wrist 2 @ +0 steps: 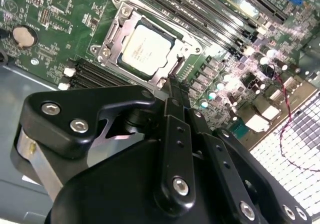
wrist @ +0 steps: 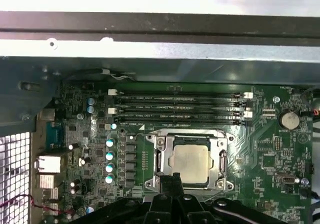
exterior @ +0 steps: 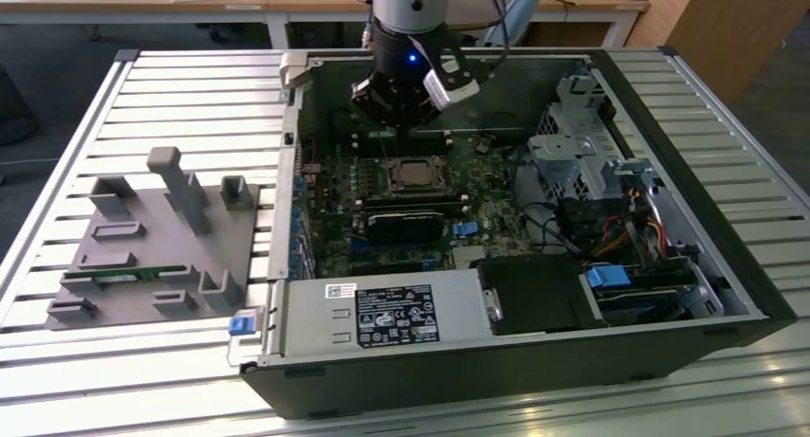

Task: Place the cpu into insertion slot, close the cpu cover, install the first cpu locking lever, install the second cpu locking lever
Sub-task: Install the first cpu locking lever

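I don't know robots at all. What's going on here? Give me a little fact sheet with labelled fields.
Setting: open black computer case on a slatted metal table
Chip: pale silvery square cpu seated in its socket on the green circuit board
Cover: thin silvery metal frame closed flat around the chip
Claw: black claw poised at the socket's edge, holding nothing

- Exterior view: high, angled down, set back, covering the open computer case (exterior: 506,295).
- Both wrist views: close above the motherboard (wrist: 260,149), sharing the cpu (wrist 2: 145,46) (wrist: 190,164).
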